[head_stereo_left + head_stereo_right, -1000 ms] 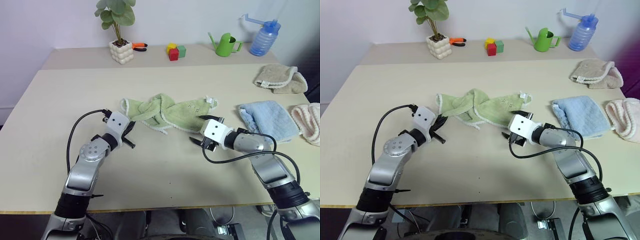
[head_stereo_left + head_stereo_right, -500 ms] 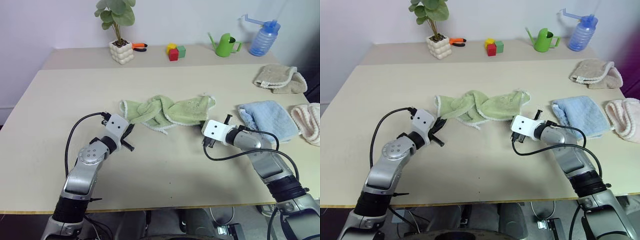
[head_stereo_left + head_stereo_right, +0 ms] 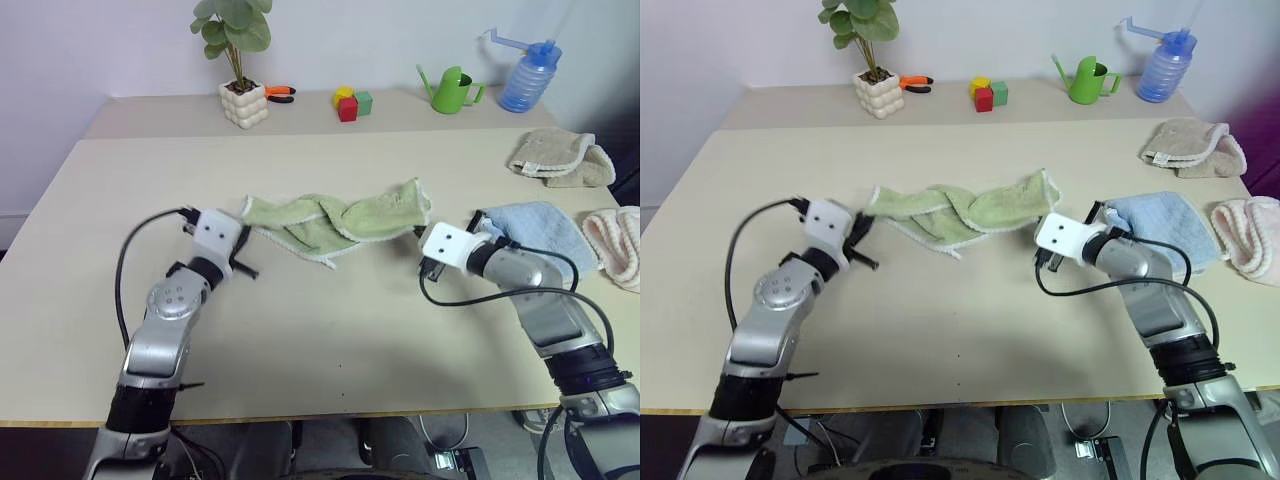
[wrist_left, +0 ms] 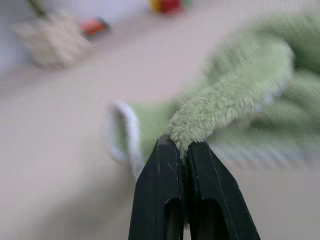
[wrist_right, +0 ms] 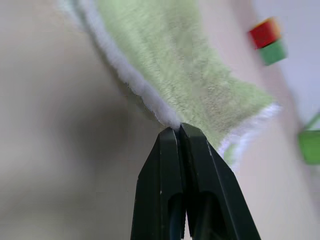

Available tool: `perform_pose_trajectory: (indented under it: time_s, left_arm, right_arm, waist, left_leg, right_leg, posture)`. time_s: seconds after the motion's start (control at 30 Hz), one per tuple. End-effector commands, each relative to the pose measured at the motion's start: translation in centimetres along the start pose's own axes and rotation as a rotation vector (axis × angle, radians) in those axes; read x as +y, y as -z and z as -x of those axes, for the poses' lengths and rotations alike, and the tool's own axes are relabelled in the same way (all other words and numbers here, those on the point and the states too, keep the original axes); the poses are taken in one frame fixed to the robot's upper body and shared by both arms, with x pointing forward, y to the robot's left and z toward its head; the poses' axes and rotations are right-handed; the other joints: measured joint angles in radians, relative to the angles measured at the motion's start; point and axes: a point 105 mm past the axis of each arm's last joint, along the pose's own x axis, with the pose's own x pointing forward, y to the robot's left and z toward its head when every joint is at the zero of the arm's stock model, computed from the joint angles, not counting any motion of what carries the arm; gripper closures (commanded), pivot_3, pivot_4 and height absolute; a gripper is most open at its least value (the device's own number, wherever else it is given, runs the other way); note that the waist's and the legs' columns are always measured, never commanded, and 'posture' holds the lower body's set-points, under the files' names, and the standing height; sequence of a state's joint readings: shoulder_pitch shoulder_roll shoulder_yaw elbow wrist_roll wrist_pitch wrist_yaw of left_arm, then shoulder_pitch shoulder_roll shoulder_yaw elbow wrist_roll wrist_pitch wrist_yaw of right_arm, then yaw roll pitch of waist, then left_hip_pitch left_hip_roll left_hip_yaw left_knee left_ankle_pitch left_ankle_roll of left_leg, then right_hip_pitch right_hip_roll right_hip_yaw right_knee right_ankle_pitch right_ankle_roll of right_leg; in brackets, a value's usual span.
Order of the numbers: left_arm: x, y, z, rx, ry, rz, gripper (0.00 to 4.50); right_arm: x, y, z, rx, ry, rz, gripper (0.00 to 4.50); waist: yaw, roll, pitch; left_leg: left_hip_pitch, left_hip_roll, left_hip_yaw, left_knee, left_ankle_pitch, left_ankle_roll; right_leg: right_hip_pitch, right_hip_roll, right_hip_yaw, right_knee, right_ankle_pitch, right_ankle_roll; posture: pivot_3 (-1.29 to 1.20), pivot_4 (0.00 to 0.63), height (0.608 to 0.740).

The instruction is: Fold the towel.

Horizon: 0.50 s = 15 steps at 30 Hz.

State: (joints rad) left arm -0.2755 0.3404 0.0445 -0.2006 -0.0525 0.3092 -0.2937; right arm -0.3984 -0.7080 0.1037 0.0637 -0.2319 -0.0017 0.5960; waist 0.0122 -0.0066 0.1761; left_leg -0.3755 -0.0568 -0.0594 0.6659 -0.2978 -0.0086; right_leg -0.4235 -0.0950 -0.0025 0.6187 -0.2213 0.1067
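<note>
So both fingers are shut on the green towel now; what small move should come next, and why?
Probably draw the two hands apart and a little upward. The left gripper and right gripper each pinch an end of the towel, but its middle lies twisted and bunched on the table, so it needs spreading flat before any fold.

- The place looked like a robot test room or lab rather than a home.
- A plain beige table [image 3: 120, 190] stood against a bare white wall [image 3: 100, 50].
- Unrelated props sat lined up at the back: potted plant [image 3: 240, 60], coloured blocks [image 3: 351, 103], green watering can [image 3: 452, 90], blue spray bottle [image 3: 526, 75].
</note>
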Motion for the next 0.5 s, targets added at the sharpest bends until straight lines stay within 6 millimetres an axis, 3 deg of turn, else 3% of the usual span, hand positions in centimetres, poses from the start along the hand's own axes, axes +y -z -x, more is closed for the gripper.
perform_pose_trajectory:
  time_s: [0.03,0.2,0.37,0.5]
  left_arm:
    - [1.9,-1.5,0.0,-0.064,-0.085,0.008,4.50]
    - [3.1,0.1,0.6,-0.004,-0.129,-0.061,4.50]
    - [5.4,1.8,1.6,0.071,-0.232,-0.145,4.50]
    - [5.0,3.1,2.1,0.123,-0.202,-0.136,4.50]
  right_arm:
    - [-2.7,-1.9,1.0,-0.067,0.066,-0.005,4.46]
    - [-0.5,-2.1,2.6,-0.091,-0.099,-0.007,4.46]
    - [3.0,-2.7,4.4,-0.108,-0.312,-0.120,4.46]
    - [4.0,-2.6,4.4,-0.097,-0.344,-0.130,4.46]
  waist:
    - [0.000,0.000,0.000]
    - [-0.001,0.000,0.000]
    - [-0.001,0.000,0.000]
    - [0.000,0.000,0.000]
  left_leg:
    - [0.000,0.000,0.000,0.000,0.001,-0.001]
    - [0.000,0.000,0.000,-0.001,0.001,-0.001]
    - [0.000,0.000,0.000,-0.001,0.000,0.001]
    - [0.000,0.000,0.000,0.000,0.000,0.001]
  right_leg:
    - [0.000,0.000,0.000,0.000,0.000,0.000]
    - [0.000,0.000,0.000,-0.002,0.000,0.000]
    - [0.000,0.000,0.000,-0.001,0.000,0.000]
    - [0.000,0.000,0.000,0.000,0.000,0.000]
  posture:
    - [0.00,0.150,0.731]
    - [0.00,0.150,0.731]
    - [0.00,0.150,0.731]
    - [0.00,0.150,0.731]
